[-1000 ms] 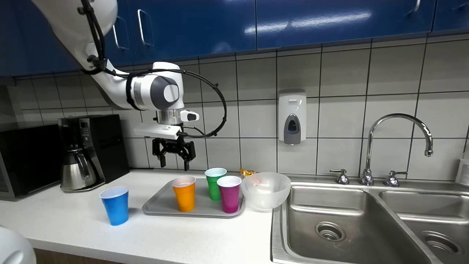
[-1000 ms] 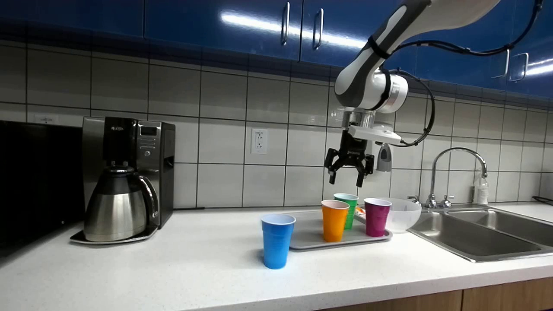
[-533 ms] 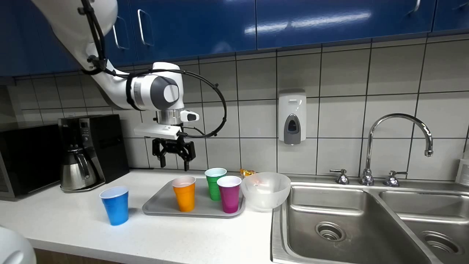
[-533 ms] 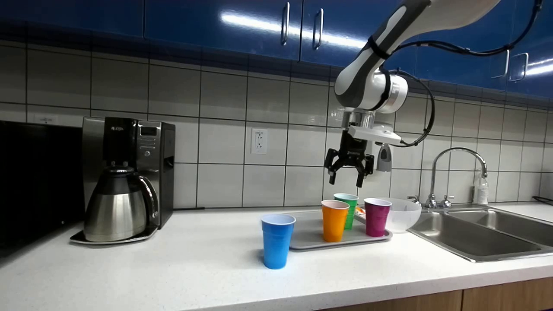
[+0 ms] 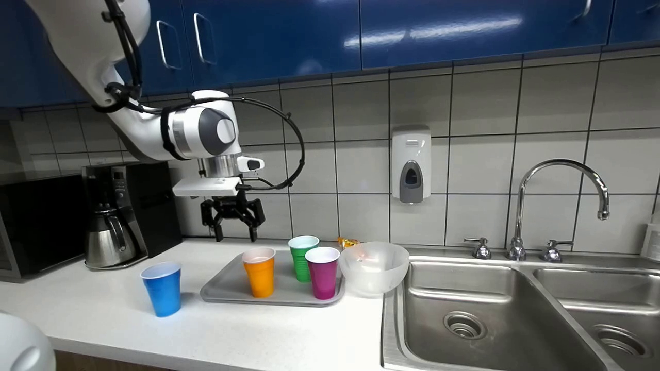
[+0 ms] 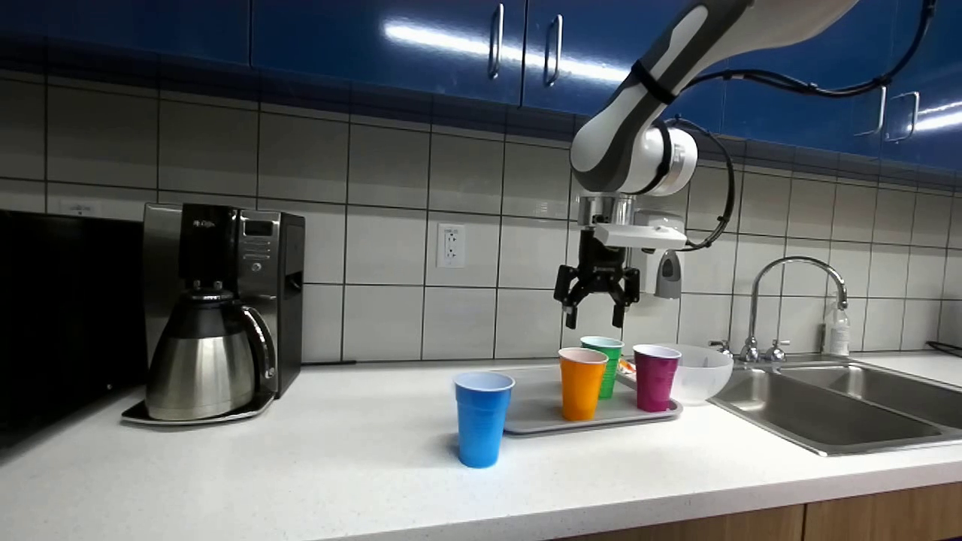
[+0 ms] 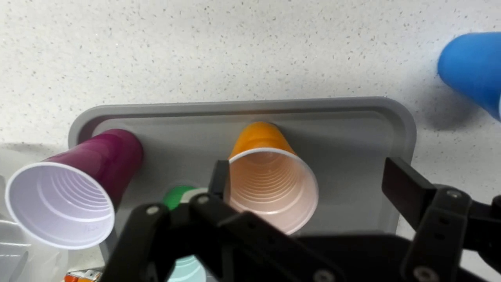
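Observation:
My gripper [image 5: 236, 236] is open and empty above the grey tray [image 5: 227, 292]. It also shows in an exterior view [image 6: 595, 319] and in the wrist view [image 7: 313, 178]. The orange cup [image 7: 260, 137] stands upright on the tray and is nearest below; in the wrist view one of the fingers [image 7: 220, 178] overlaps its rim, but the exterior views show the gripper higher, apart from it. The green cup [image 5: 300, 263] stands behind on the tray, partly hidden by the gripper in the wrist view. The purple cup [image 5: 323, 278] stands at the tray's end. The blue cup [image 5: 163, 291] stands on the counter.
A translucent bowl [image 5: 374, 270] stands between the tray and the steel sink [image 5: 464, 288], with an orange wrapper [image 5: 348, 242] behind. A coffee maker [image 6: 218, 323] stands on the counter. Blue cabinets [image 5: 278, 36] hang above; a soap dispenser [image 5: 411, 165] is on the wall.
The arm and gripper have moved sideways, leftward in both exterior views, and the gripper hangs straighter. The jaws stay open. The cups and tray have not moved.

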Robot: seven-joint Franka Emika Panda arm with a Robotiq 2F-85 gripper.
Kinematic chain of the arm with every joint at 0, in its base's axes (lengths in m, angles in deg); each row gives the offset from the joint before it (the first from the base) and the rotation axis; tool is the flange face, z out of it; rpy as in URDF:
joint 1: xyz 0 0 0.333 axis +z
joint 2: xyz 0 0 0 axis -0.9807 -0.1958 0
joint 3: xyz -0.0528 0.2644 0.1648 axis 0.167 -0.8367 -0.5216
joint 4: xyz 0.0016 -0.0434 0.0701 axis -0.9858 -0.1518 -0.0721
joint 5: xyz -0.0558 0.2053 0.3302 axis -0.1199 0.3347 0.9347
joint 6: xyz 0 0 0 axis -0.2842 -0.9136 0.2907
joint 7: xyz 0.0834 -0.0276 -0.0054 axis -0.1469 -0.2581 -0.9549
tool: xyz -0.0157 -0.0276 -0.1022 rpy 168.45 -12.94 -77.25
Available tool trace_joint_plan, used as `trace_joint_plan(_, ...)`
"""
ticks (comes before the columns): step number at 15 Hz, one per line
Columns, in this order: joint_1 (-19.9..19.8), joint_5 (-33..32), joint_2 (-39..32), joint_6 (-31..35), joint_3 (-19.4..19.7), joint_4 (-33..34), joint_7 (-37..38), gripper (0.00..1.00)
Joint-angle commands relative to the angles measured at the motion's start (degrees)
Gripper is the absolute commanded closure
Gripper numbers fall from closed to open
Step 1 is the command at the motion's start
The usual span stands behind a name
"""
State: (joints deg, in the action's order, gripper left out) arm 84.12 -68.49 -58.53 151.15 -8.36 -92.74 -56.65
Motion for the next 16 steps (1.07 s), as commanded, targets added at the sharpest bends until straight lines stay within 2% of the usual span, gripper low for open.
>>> trace_joint_plan(1,1.04,-0.27,1.73,-0.37,-1.79,-1.93,1.97,0.00)
trace_joint_plan(11,4.18,-0.41,-0.50,-0.79,-4.82,-0.16,3.77,0.00)
trace_joint_plan(16,5.39,-0.62,-2.13,-1.37,-5.84,0.76,7.44,0.00)
